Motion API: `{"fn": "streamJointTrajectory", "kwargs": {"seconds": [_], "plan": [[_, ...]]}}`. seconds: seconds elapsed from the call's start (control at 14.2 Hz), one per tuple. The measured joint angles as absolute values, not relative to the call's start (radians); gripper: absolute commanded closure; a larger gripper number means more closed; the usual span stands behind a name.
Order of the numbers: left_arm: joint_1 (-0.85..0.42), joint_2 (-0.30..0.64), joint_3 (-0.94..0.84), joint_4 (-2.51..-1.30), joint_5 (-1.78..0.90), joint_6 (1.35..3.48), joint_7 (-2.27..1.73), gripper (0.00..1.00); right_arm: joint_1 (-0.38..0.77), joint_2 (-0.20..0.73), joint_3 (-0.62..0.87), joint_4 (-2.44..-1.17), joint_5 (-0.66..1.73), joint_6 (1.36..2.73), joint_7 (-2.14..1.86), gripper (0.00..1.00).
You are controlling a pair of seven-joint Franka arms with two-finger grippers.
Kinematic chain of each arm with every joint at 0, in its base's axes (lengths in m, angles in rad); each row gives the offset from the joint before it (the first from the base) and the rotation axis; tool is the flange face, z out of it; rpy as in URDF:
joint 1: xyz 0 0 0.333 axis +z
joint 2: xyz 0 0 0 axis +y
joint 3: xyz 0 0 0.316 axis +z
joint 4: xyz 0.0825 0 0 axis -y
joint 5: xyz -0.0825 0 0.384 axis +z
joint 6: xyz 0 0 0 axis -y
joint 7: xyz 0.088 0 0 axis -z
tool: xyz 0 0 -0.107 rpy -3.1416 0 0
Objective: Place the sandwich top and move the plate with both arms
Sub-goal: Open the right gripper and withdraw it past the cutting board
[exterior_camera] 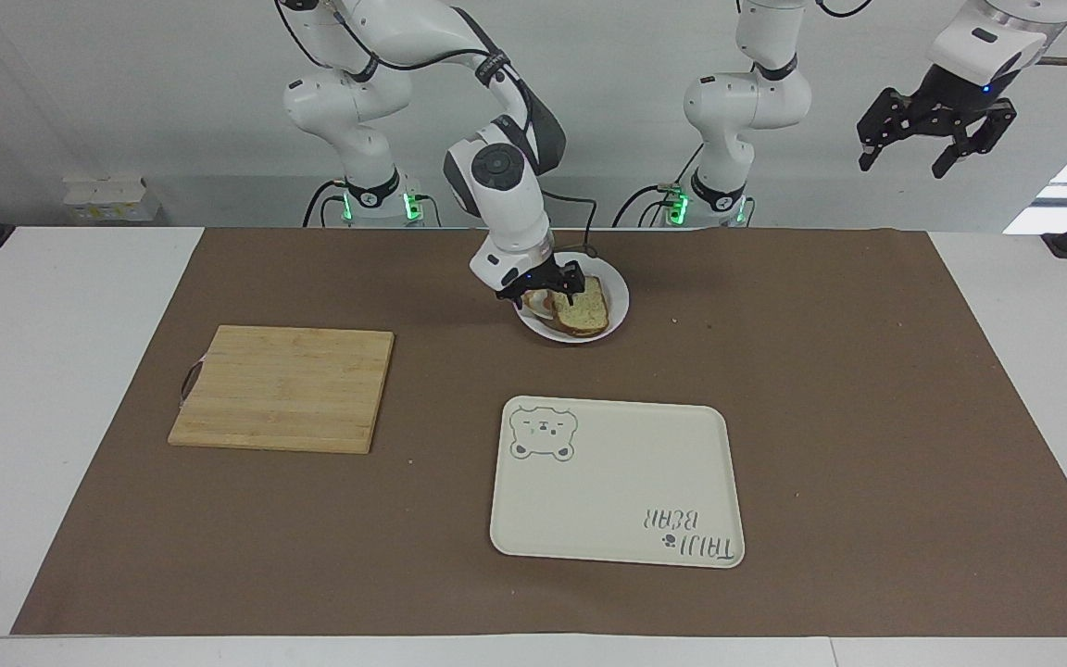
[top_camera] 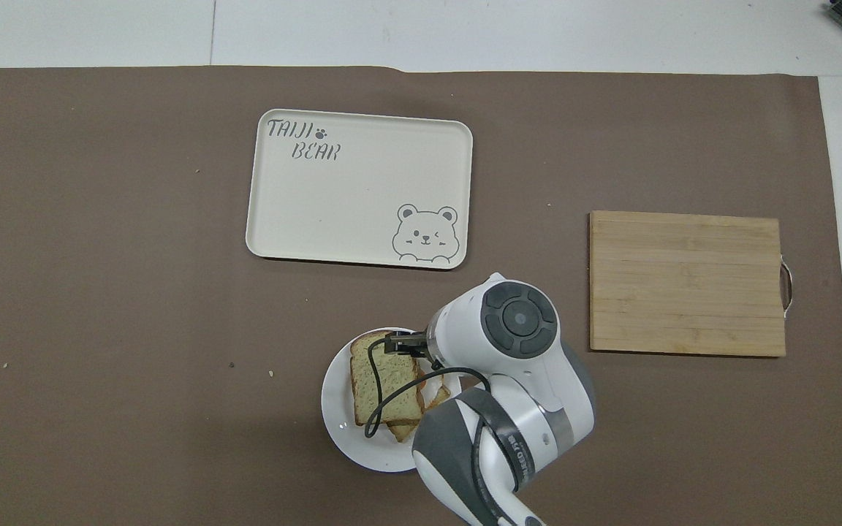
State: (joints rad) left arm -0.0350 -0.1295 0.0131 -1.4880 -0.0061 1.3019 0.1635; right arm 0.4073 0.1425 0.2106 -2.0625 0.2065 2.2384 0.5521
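A: Is any writing legible?

B: Only on the cream tray (top_camera: 359,191). "TAIJI" stands there with a small paw print after it, and "BEAR" on the line beneath.

A: Where on the tray?

B: In the corner pointing toward the table's edge away from the robots and the left arm's end. In the facing view the same words appear upside down (exterior_camera: 693,535).

A: Any numbers or other labels?

B: None that can be read.
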Motion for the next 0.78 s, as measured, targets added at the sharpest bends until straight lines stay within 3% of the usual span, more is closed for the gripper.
{"fn": "streamJointTrajectory", "kwargs": {"seconds": [0.78], "plan": [[-0.035, -0.13, 0.013, -1.488, -0.006, 1.302, 0.164, 0.0, 0.213, 0.062, 0.206, -1.888, -0.022, 1.984, 0.552, 0.0]]}}
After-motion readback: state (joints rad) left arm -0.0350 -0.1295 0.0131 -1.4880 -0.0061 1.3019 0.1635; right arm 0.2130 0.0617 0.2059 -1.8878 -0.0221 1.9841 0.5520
